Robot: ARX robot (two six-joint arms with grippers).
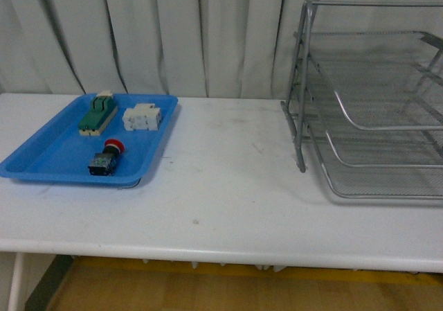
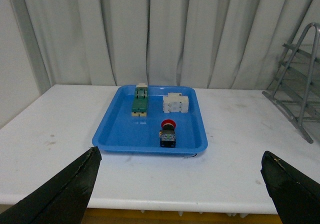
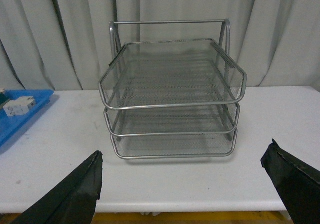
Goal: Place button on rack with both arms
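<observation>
Left claw (image 2: 180, 154) and right claw (image 3: 185, 150) show matte-black wedge fingers (image 2: 70, 190)

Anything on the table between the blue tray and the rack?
Nothing. Front view shows bare white table between blue tray and rack, only faint scuffs.

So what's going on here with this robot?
Nothing is being held yet. The red-capped button sits in the blue tray, next to a green part and a white part. The wire rack stands empty off to the right. The left gripper and right gripper are open, touching nothing.
</observation>
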